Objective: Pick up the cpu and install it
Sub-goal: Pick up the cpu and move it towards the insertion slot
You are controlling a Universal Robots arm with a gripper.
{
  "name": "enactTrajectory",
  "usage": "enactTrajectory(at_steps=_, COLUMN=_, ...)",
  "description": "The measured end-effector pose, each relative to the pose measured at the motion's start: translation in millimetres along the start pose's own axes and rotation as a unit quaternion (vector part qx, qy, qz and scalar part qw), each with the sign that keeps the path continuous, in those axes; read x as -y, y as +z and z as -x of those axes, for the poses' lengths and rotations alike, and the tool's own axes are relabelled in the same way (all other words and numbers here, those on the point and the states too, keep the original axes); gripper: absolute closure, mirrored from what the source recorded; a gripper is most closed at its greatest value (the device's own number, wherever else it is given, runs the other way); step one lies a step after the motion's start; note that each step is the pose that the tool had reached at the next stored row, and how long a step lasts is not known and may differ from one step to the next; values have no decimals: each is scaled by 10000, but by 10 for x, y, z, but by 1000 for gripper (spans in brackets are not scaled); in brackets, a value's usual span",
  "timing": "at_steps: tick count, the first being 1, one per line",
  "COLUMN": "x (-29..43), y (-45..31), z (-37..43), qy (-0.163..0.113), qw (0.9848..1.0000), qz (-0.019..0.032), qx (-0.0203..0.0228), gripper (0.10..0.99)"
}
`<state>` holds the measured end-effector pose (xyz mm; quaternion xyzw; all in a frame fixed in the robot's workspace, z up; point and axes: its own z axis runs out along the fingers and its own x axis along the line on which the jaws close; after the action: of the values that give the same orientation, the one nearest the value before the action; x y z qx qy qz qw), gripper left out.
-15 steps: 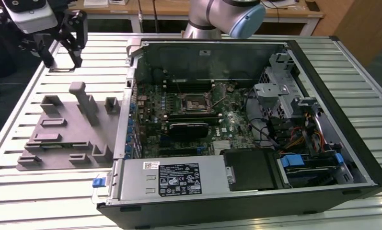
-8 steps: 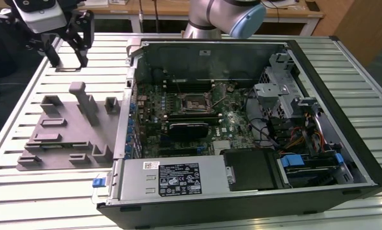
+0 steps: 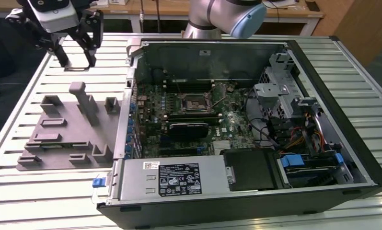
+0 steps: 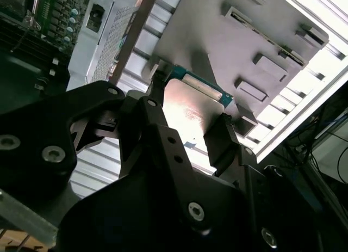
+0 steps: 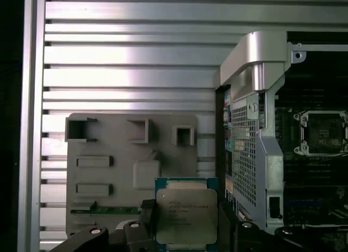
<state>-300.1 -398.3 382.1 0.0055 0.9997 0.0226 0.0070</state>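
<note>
Silver slats make up the table, and a big open computer case lies on it. Beside the case sits a grey block tray with little pockets.

The gripper hangs in the air over the far end of the table. It is near the grey tray and apart from the case. Its two black fingers are squeezed onto the cpu, one on each side edge. So the cpu is up off the table, and its shiny top shows in the first wrist view. The socket sits inside the case on the green board, well apart from the cpu.

The cpu looks small, thin, light and stiff. Its metal top looks smooth, so it could slip. Its underside is likely easy to hurt. The side edges look like the safe place to hold it, as the fingers do now, with a soft squeeze and no bending.
</note>
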Motion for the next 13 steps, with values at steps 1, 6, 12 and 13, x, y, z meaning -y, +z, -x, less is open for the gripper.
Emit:
enactTrajectory(at_steps=1, x=-2, y=1, z=19, qy=0, qw=10000, qz=0, qx=0, gripper=545)
enactTrajectory(at_steps=6, x=-11, y=2, z=121, qy=0, qw=10000, qz=0, qx=0, gripper=545)
enactTrajectory(at_steps=12, x=-23, y=4, z=250, qy=0, qw=10000, qz=0, qx=-1, gripper=545)
enactTrajectory(at_steps=13, x=-25, y=5, z=273, qy=0, qw=10000, qz=0, qx=0, gripper=545)
